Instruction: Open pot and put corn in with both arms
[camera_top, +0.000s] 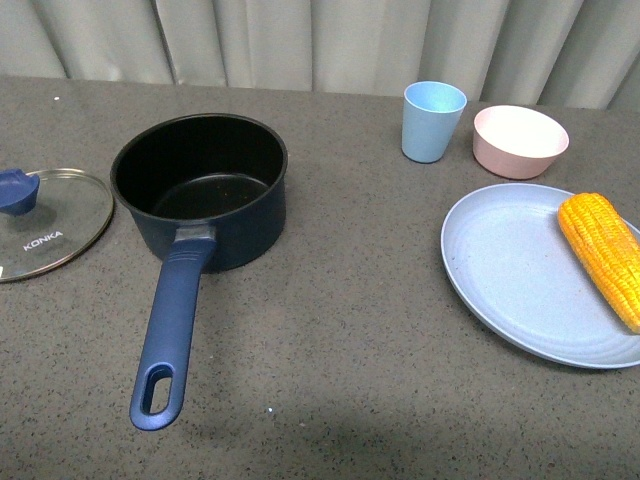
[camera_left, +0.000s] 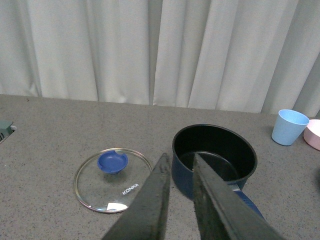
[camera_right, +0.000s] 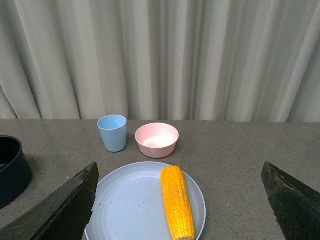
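Since the lid (camera_top: 50, 225) is already off and lying flat on the grey table (camera_top: 350, 340) just left of the pot (camera_top: 200, 190), the pot sits open with its black inside bare. Its long handle points back toward the robot. The corn (camera_top: 603, 255) isn't in there yet. It's over on the right, lying along the outer side of the pale blue plate (camera_top: 500, 270), well apart from the pot.

Left gripper (camera_left: 180, 159): jaws only a narrow slit apart, nothing between them, touching nothing, with lid and pot out in front of it.

Right gripper (camera_right: 179, 170): jaws spread really wide, empty, held level short of the plate with the corn showing between them but no contact.

Light blue cup (camera_top: 433, 120) and pink bowl (camera_top: 520, 140) stand side by side behind the plate.
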